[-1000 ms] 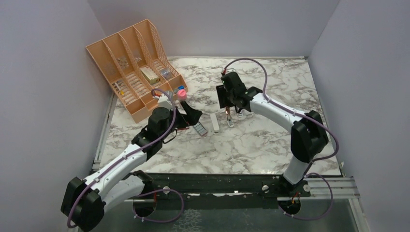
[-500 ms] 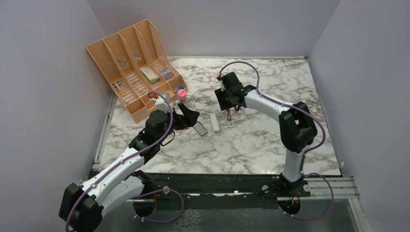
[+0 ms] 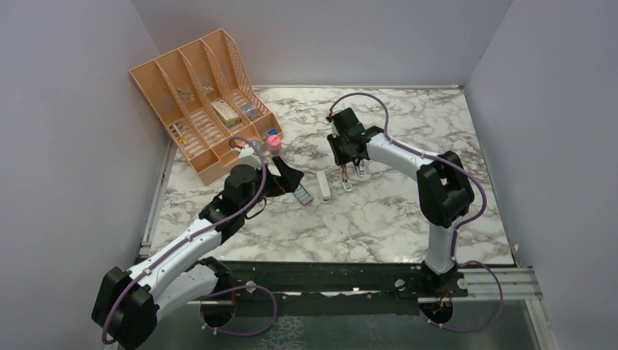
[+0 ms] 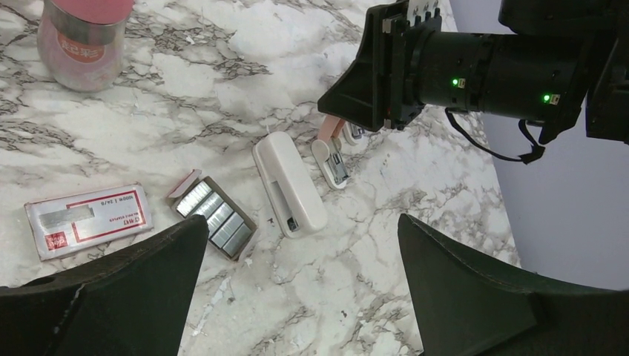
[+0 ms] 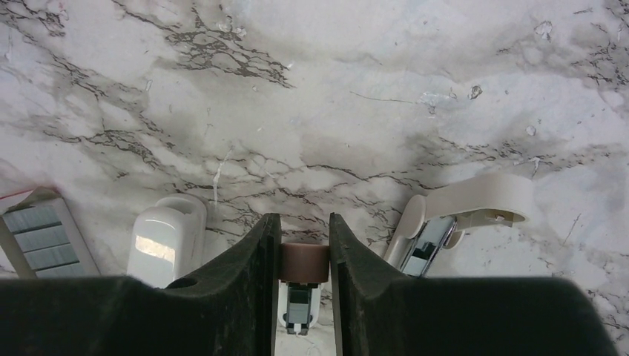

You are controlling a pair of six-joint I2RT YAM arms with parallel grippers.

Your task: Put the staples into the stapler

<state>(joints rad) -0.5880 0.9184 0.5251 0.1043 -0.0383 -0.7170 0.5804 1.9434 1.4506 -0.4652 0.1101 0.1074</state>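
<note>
Noted on marble table (image 3: 408,219) the left gripper (image 4: 300,226) spread fully wide, gripping nothing (only hovering above); noted the right gripper (image 5: 304,219) pinched on brown end of small stapler (image 5: 304,263); found staples (image 4: 215,219) lying in grey tray, between white bar (image 4: 289,185) and red-and-white sleeve (image 4: 87,221).

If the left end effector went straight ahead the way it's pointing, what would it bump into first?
Probably the white stapler body, lying ahead between the open fingers. The staples tray sits just beside that line, so I can't be sure.
</note>
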